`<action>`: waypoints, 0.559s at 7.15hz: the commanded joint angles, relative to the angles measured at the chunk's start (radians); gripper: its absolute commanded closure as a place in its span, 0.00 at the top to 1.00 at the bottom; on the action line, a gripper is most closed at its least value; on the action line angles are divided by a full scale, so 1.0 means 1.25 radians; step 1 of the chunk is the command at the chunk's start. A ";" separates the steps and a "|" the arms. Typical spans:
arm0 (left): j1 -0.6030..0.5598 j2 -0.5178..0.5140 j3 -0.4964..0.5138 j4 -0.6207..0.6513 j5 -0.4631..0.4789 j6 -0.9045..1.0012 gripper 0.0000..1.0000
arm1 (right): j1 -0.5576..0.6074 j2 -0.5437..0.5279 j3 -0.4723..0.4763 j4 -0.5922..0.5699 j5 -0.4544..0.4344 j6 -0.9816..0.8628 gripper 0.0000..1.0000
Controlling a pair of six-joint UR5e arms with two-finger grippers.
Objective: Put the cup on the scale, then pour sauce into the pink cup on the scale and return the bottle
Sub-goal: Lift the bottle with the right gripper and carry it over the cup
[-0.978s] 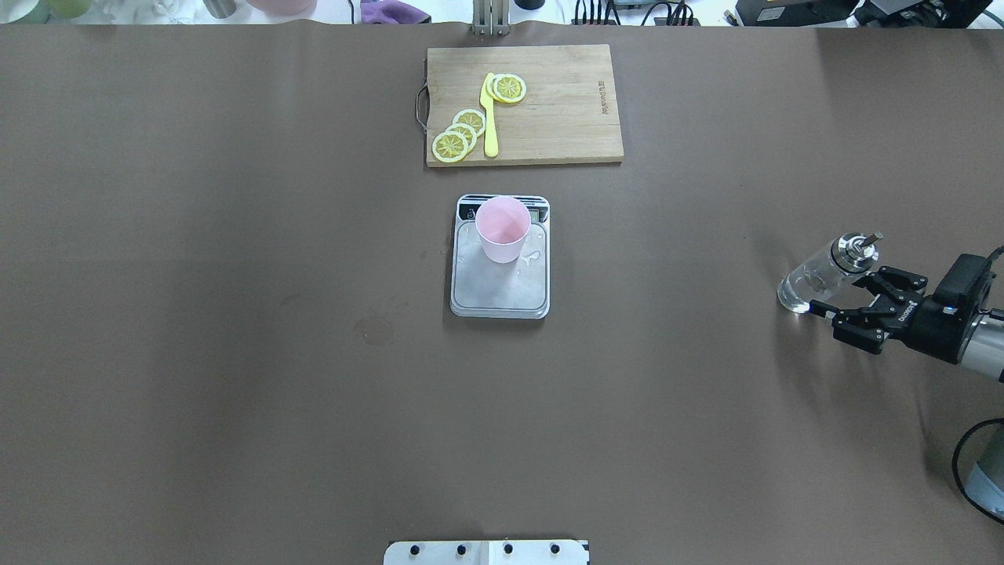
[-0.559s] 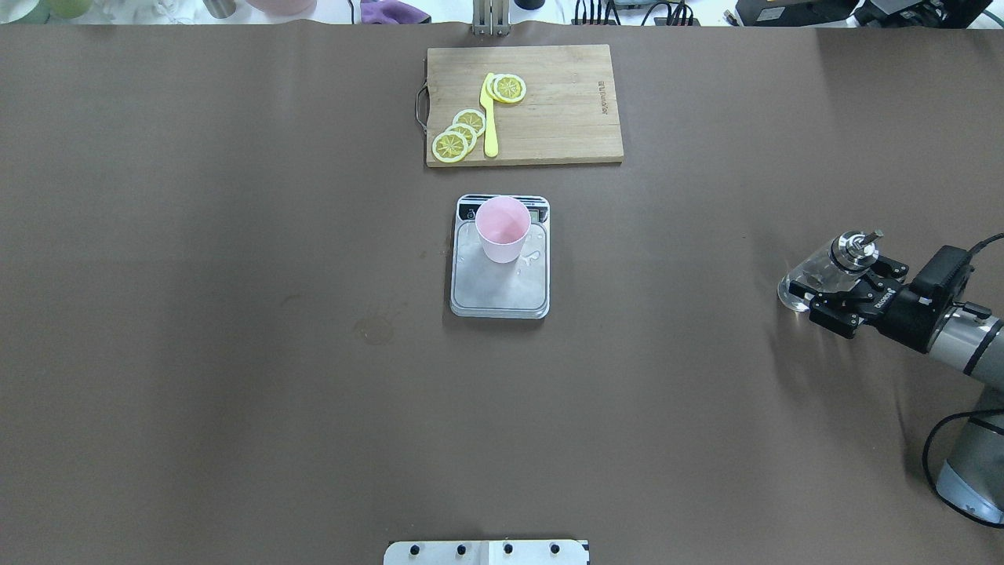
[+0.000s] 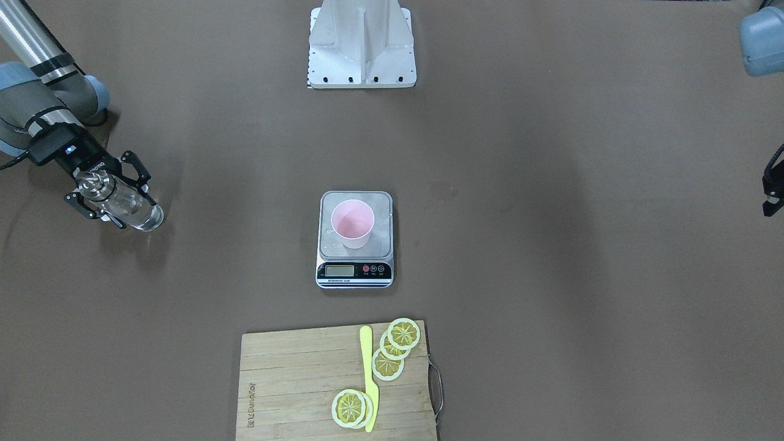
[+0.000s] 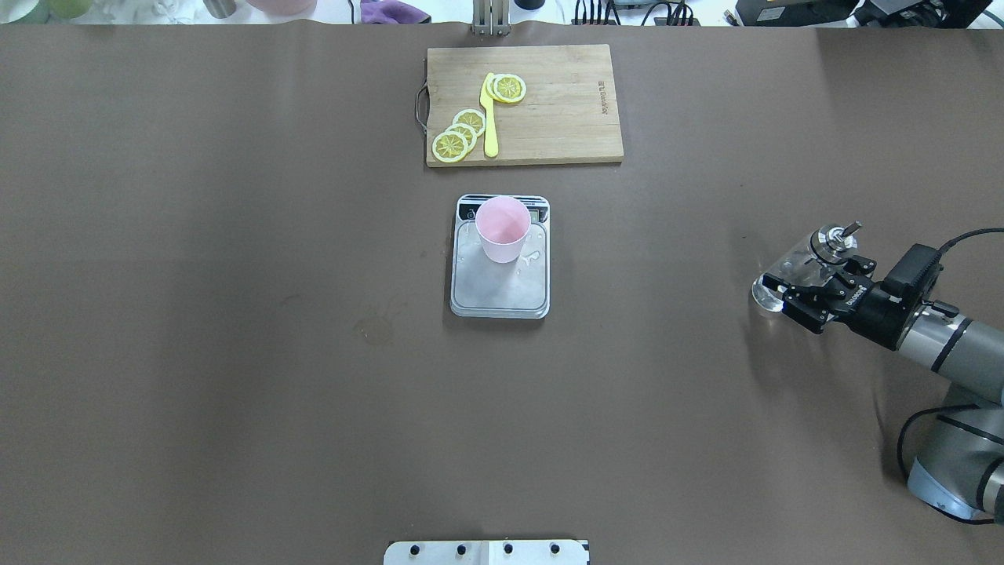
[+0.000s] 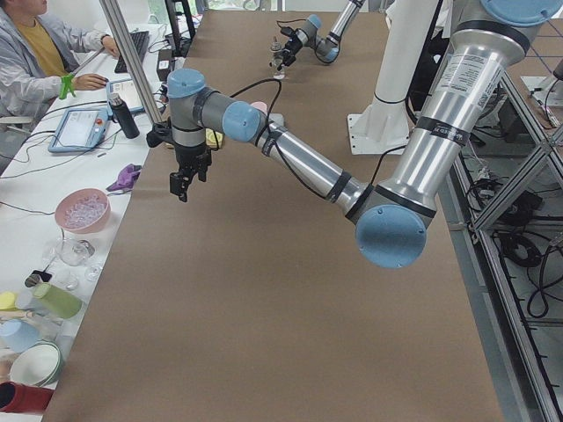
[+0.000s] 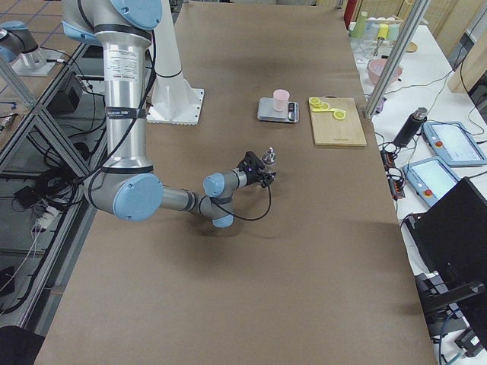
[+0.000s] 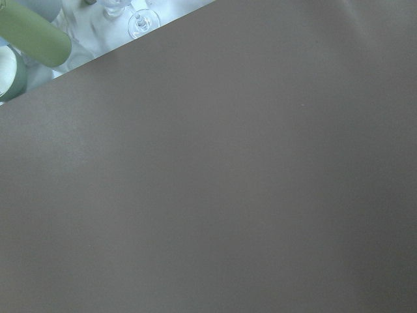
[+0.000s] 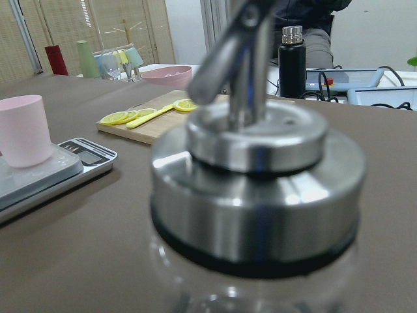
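**Items on the table (image 4: 235, 353).** We are counting one cup (image 4: 502, 227), standing upright on the platform of one scale (image 4: 500, 290), toward its display end, at mid-table. We are listing one bottle (image 3: 139, 214), upright and well off to the robot's right of the scale. Past the scale we are logging one cutting board (image 4: 565, 102). It is carrying one yellow knife (image 4: 490, 129) and five lemon slices (image 4: 451, 146), three overlapping on one side of the knife and two stacked on the other.

**Grippers, two.** We are seeing the right gripper (image 3: 119, 205) clasping the bottle, its jaws sitting against opposite sides of the glass body just under the metal cap. We are finding the left gripper (image 5: 180, 185) hanging over bare table, far from every listed item. Its jaws are parted wide.
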 commanded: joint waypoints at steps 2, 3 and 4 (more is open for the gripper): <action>0.000 0.001 0.000 0.000 0.000 0.000 0.97 | 0.002 0.034 0.172 -0.261 -0.002 -0.002 0.00; -0.003 0.002 0.002 0.000 -0.001 0.000 0.97 | 0.000 0.045 0.306 -0.500 -0.003 -0.002 0.00; 0.000 0.003 0.006 0.000 -0.001 0.000 0.97 | -0.005 0.074 0.377 -0.686 -0.001 -0.009 0.00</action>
